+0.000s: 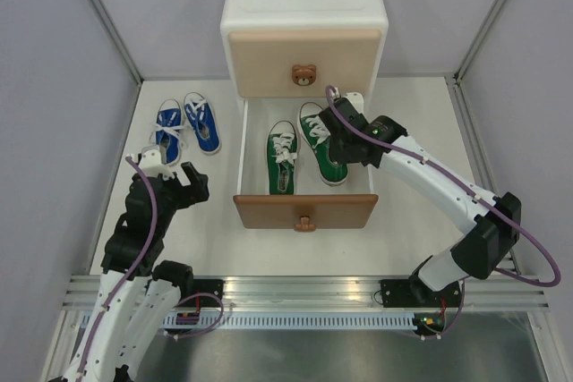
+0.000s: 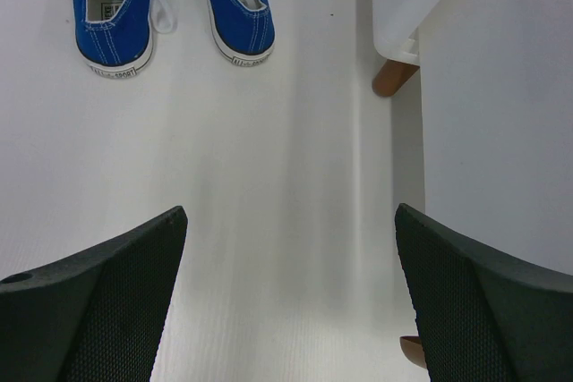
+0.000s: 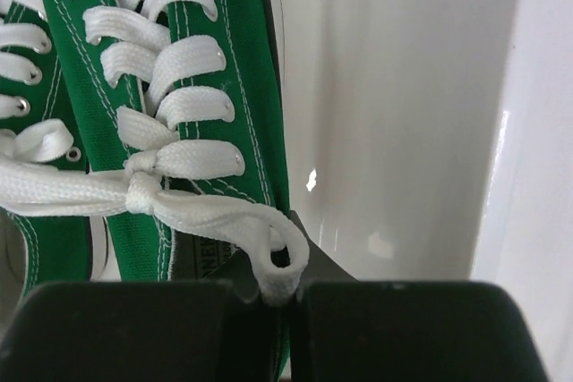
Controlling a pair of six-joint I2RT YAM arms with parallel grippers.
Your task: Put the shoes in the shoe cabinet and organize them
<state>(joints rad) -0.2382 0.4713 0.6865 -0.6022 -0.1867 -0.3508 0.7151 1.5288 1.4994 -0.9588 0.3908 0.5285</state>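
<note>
The shoe cabinet stands at the back with its brown lower drawer pulled out. Two green shoes lie inside the drawer, the left one straight and the right one slanted. My right gripper reaches into the drawer and is shut on the right green shoe; its jaws pinch the shoe's edge and a white lace loop. Two blue shoes sit side by side on the table to the left. My left gripper hovers open just short of them, its gap holding nothing.
The beige upper drawer with its bear knob is closed. In the left wrist view the white drawer side and a brown cabinet foot lie to the right. The drawer's white inner wall is close beside the held shoe.
</note>
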